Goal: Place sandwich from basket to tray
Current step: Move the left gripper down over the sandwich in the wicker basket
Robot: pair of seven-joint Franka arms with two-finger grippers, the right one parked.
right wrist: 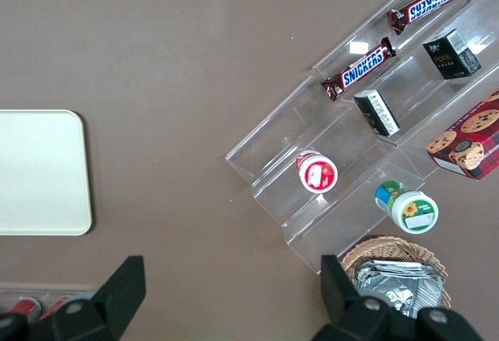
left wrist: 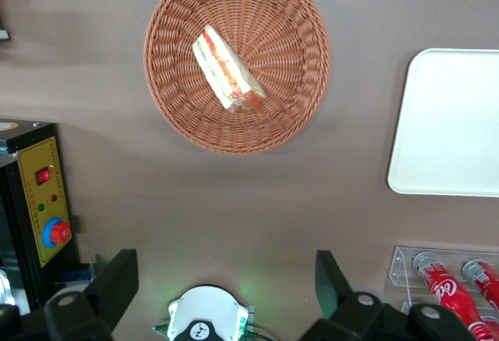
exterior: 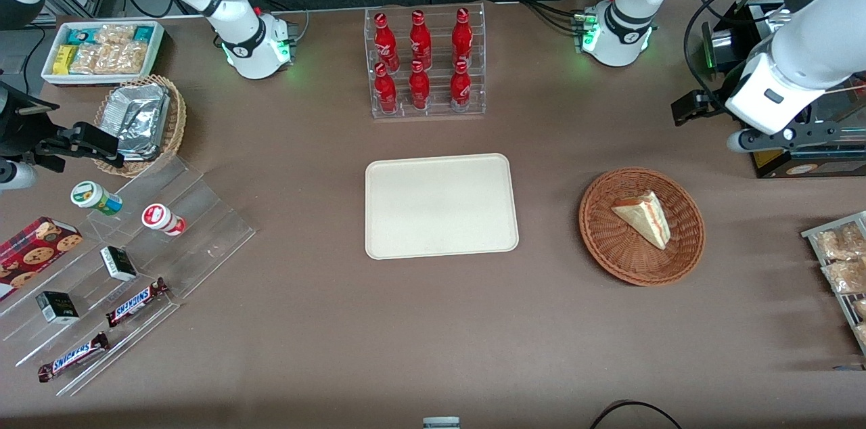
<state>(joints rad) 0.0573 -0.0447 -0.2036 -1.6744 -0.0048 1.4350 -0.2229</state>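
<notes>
Sandwich (exterior: 643, 217): one triangular wedge, lying in the reddish-brown wicker basket (exterior: 683, 252), filling stripe visible along one edge.
Basket: on the brown surface (exterior: 406, 334), toward the working arm's end, well apart from the tray.
Tray (exterior: 441, 206): cream, bare, mid-surface, nearer the front camera than the rack of red bottles (exterior: 423, 60).
Hand (left wrist: 226, 278): raised above the surface, clear of the basket, fingers spread wide, holding nothing.
</notes>
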